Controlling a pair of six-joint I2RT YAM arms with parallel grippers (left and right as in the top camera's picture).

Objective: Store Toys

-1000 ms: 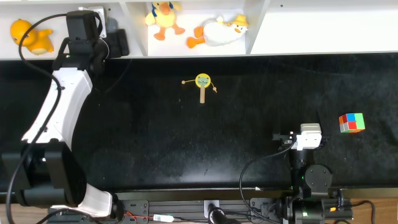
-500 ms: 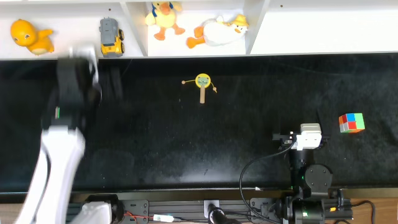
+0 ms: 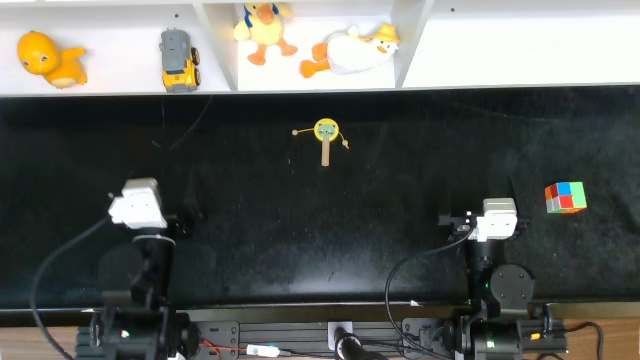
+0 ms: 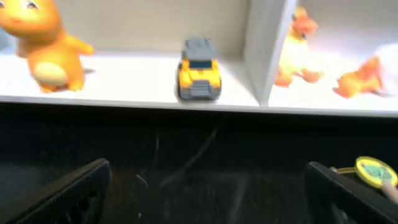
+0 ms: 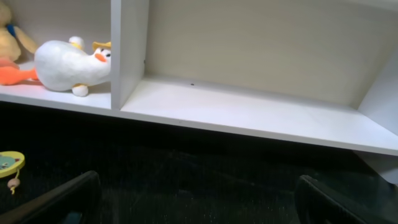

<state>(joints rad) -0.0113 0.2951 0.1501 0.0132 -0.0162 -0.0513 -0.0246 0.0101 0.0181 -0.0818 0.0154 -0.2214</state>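
A yellow and grey toy truck (image 3: 178, 60) (image 4: 199, 68) stands in the left shelf compartment beside an orange figure (image 3: 50, 57) (image 4: 43, 43). A yellow plush duck (image 3: 265, 28) and a white plush goose (image 3: 350, 48) (image 5: 74, 62) lie in the middle compartment. On the black table lie a small yellow rattle drum (image 3: 326, 135) (image 4: 373, 171) and a coloured cube (image 3: 565, 197). My left gripper (image 4: 206, 169) is open and holds nothing, well back from the shelf and facing the truck. My right gripper (image 5: 198, 180) is open too, near the table's front right.
The white shelf (image 3: 320, 90) runs along the table's far edge; its right compartment (image 5: 249, 106) holds nothing. The left arm (image 3: 140, 205) and right arm (image 3: 495, 220) sit folded near the front edge. Black matting (image 3: 320, 230) lies between them.
The left arm drew back from the left shelf compartment to the table's front left. The truck, hidden by the gripper before, now stands in view on the shelf. The right arm kept still.
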